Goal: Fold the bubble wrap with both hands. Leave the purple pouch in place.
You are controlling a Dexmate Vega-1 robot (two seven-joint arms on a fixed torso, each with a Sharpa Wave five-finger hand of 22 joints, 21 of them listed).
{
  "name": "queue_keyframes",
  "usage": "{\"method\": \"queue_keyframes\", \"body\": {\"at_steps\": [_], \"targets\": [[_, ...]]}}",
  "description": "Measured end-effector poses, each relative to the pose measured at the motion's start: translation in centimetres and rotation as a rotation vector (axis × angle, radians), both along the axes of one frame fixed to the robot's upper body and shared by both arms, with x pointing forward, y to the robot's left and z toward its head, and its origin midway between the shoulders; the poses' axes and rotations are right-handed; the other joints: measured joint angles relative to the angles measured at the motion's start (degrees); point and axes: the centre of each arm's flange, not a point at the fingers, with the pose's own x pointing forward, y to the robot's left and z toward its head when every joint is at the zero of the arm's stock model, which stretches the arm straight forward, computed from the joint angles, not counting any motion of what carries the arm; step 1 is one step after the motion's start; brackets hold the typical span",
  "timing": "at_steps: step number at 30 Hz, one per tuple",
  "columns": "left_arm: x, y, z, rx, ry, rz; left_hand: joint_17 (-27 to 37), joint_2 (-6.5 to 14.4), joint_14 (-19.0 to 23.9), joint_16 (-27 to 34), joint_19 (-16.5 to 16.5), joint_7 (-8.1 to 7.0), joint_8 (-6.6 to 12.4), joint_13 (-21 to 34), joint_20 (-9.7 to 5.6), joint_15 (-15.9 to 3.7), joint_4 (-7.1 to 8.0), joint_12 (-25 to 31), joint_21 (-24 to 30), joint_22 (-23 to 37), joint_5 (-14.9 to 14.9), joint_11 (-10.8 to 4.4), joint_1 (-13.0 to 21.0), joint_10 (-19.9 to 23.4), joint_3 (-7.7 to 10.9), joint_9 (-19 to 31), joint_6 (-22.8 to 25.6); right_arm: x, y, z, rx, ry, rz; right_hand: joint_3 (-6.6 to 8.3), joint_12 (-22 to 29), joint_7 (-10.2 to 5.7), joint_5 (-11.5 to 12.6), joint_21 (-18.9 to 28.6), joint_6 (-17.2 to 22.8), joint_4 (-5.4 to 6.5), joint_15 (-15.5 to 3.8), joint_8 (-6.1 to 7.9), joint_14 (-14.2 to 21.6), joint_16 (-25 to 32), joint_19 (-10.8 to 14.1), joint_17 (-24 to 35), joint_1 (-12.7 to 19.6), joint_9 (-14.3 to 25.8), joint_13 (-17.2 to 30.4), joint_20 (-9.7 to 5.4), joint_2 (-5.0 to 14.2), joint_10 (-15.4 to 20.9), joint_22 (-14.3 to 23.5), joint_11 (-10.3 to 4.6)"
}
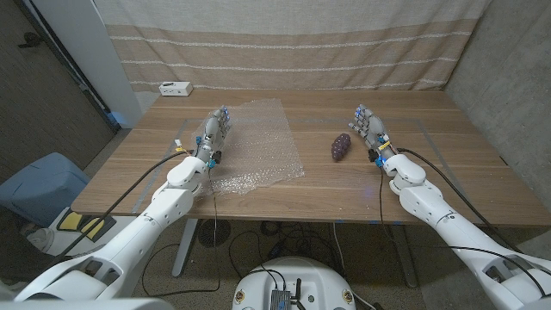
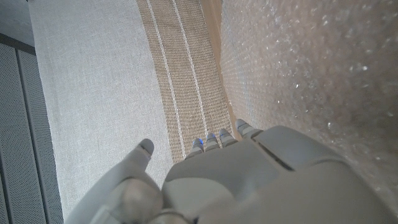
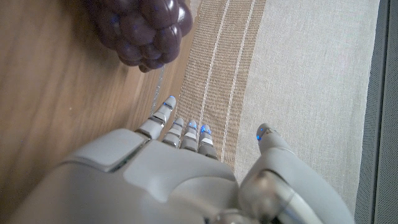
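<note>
We held both hands empty with fingers apart, the left hand beside the bubble wrap, and judged that its edge should be pinched evenly, away from the purple pouch.

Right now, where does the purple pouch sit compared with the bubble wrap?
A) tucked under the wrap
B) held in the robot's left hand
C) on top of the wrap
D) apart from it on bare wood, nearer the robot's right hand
D: the purple pouch lies on bare table, clear of the bubble wrap, close beside the right hand.
</note>
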Motion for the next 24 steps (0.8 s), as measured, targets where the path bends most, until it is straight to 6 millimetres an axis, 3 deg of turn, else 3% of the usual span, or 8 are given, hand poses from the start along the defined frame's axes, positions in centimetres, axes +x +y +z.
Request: {"method": "queue_keyframes", "body": {"at_steps": [5,9,11,17,24], "targets": [[0.1,0.0,0.0,0.004,-0.001,0.004,-0.1,0.0,0.0,0.0,-0.3,0.0,0.43,0.2,0.68,0.0,-0.06,0.2,0.2,-0.1,0.0,-0.26,0.0,-0.3,0.06,0.0,0.0,0.1,0.1,0.0,-0.003,0.001,0.002,0.25,0.0,-0.04,0.0,0.0,0.0,-0.23,0.32,0.0,0.3,0.0,0.2,0.0,0.4,0.1,0.0,0.2,0.38,0.0,0.0,0.02],[-0.1,0.0,0.3,0.018,-0.008,0.028,-0.2,0.6,-0.2,1.0,-0.2,-0.21,0.87,0.1,6.33,2.52,-1.15,1.1,0.7,-0.2,0.0,-0.29,0.6,-0.3,0.02,0.0,-0.2,0.0,0.4,0.3,-0.029,0.003,-0.012,1.55,0.2,-0.36,0.0,0.0,0.9,-1.51,1.05,0.21,1.1,0.0,1.3,-0.1,2.2,0.0,0.0,0.84,1.61,0.8,0.0,0.0],[-0.3,0.0,0.4,0.03,-0.013,0.04,-0.2,1.1,-0.2,1.3,-0.2,-0.21,0.87,0.2,8.65,4.12,-1.28,1.6,0.7,-0.1,-0.2,0.76,1.1,-0.3,0.14,0.0,-0.2,0.1,0.6,0.4,-0.044,0.005,-0.019,1.79,0.2,-0.23,0.0,0.0,1.0,-2.17,1.08,0.43,1.1,0.4,1.5,-0.2,2.9,0.0,0.0,0.92,1.82,1.0,0.0,0.14],[-1.1,0.3,0.6,0.08,-0.025,0.104,-0.2,1.1,-0.2,1.3,1.1,-0.87,1.28,0.3,10.07,5.57,-1.68,2.2,1.1,0.0,-0.4,1.98,1.9,-0.4,0.54,0.0,-0.2,0.1,1.4,0.9,-0.087,0.007,-0.032,2.65,0.2,-0.31,-0.4,-0.1,1.7,-3.53,1.17,0.43,2.2,0.4,2.6,-0.2,4.5,0.0,0.0,1.38,2.9,1.7,0.0,-0.21],[-1.1,1.0,0.4,0.114,-0.016,0.209,0.0,1.4,-0.1,1.3,1.3,-2.27,1.49,0.3,11.34,6.67,-2.13,2.5,1.1,0.0,-1.1,2.8,2.2,-0.3,0.55,0.0,-0.2,-0.3,2.6,1.9,-0.115,-0.013,-0.017,3.24,0.2,-1.19,-1.4,-0.5,3.1,-5.28,3.3,0.66,4.6,0.9,4.1,0.0,6.4,0.1,0.2,3.78,3.5,3.2,0.3,0.31]]}}
